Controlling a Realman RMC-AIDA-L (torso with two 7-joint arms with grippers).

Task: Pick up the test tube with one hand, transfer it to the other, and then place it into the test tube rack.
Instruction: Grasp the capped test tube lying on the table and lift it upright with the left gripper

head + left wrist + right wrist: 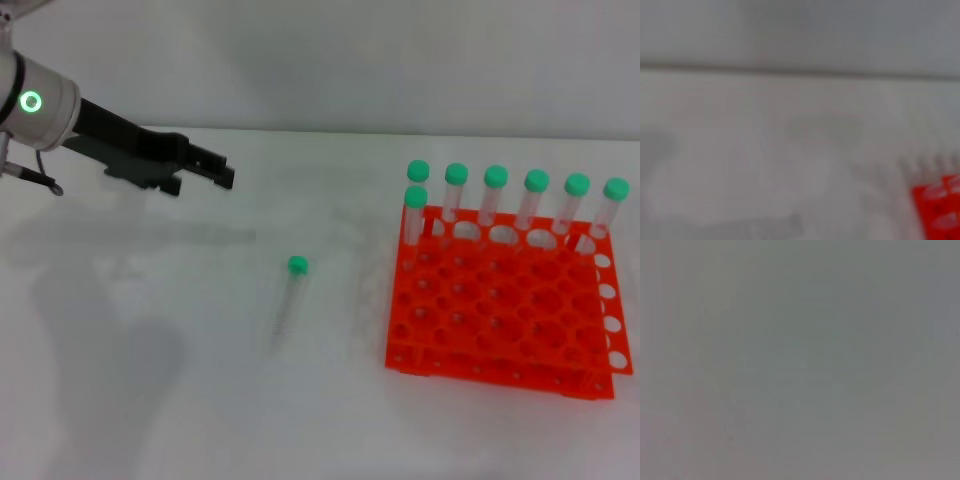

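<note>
White table (150,400): left gripper (222,172) hovers, empty.

Left gripper (222,175) — raised, empty

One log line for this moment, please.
left gripper: above table, empty | right gripper: out of view | tube: lying on table | rack: seven tubes standing

**Tube loose, rack part-stocked**

I see the test tube (290,298), clear with green cap, lying flat, well apart from the left gripper (222,176). The orange-red test tube rack (505,310) stands farther off, holding seven capped tubes.
</note>
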